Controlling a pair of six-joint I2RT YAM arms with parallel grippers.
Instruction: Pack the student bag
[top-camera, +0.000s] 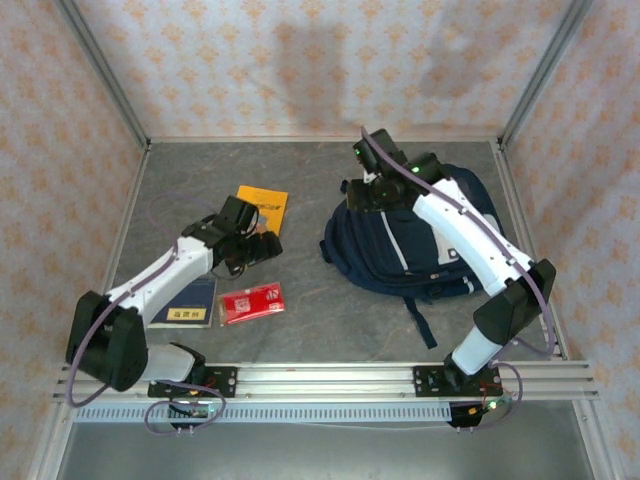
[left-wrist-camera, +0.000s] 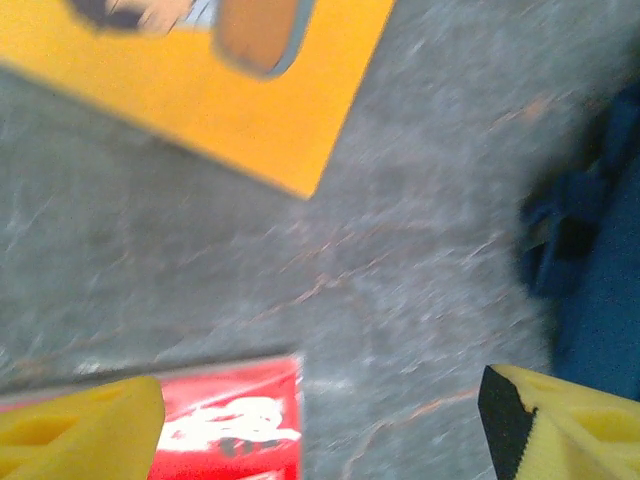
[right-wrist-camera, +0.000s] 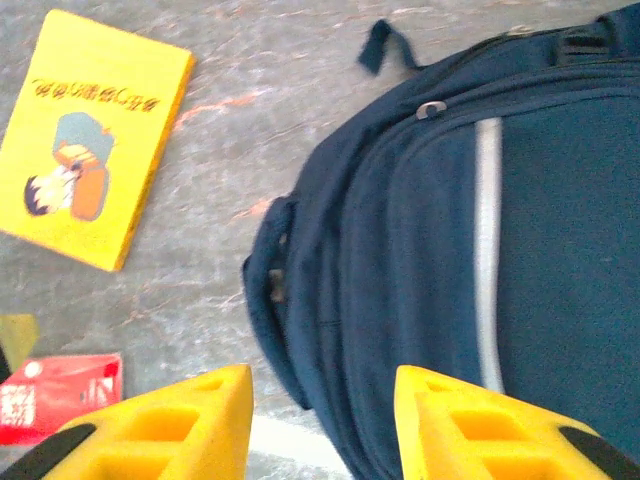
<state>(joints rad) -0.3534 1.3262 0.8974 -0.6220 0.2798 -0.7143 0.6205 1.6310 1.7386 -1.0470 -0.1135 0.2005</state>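
- Student bag (top-camera: 385, 245) lies right of centre in the top view.
- Right gripper (right-wrist-camera: 320, 400), jaws partly apart, hovers over the bag, apparently gripping nothing.
- Left gripper (left-wrist-camera: 320, 410) gapes wide, empty.
- Yellow book (top-camera: 265, 205), centre-left.
- Red packet (top-camera: 251, 303) below it.

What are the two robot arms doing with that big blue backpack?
They are meant to pack the student bag. The right gripper hovers over the bag's edge with its jaws apart, holding nothing. The left gripper hangs open above the table, between the yellow book and the red packet. A blue booklet lies beside the left arm. All three lie out on the table, not yet packed.
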